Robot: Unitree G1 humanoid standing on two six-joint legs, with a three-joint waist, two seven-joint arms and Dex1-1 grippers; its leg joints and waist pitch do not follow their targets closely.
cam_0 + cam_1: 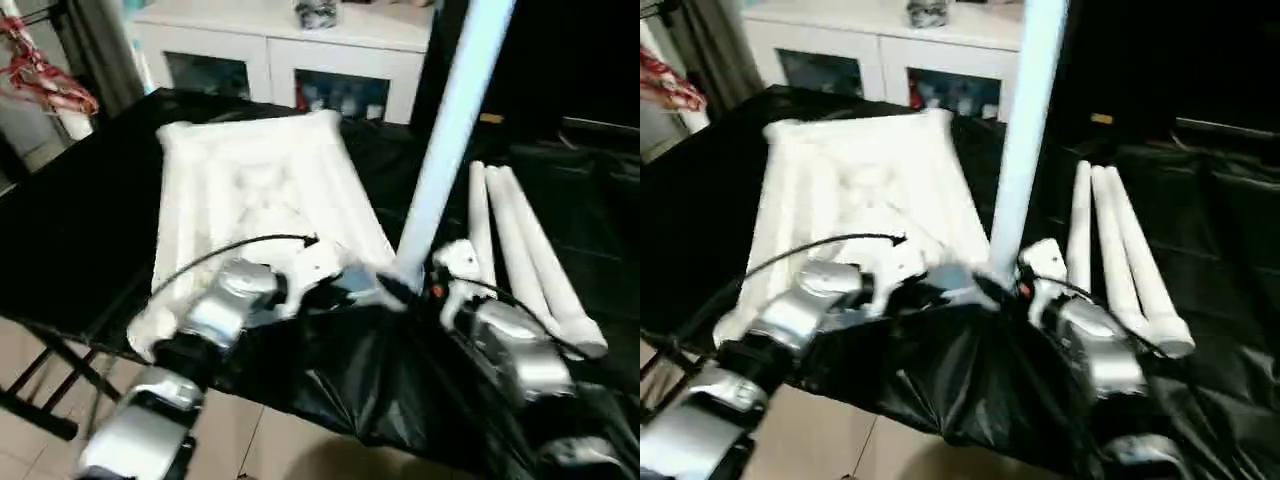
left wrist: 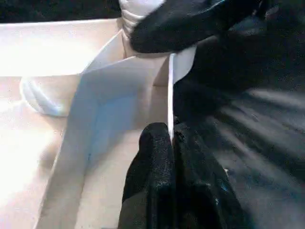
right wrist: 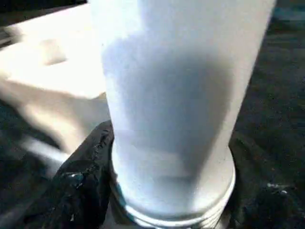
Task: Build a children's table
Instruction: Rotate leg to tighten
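The white table top (image 1: 250, 190) lies underside up on the black-covered table, its ribs and cross braces showing. My left gripper (image 2: 171, 138) is shut on the thin side wall of the top near its front right corner. At that same corner one white leg (image 1: 450, 120) stands upright, and my right gripper (image 1: 412, 282) is shut around its lower end. In the right wrist view the leg (image 3: 176, 95) shows its threaded end between my black fingers (image 3: 81, 181). Three more legs (image 1: 520, 250) lie side by side to the right.
A white cabinet with glass doors (image 1: 290, 60) stands behind the table. Red hangers (image 1: 45, 80) hang at the far left. The black cover (image 1: 380, 380) bunches over the table's front edge, with tiled floor (image 1: 250, 440) below it.
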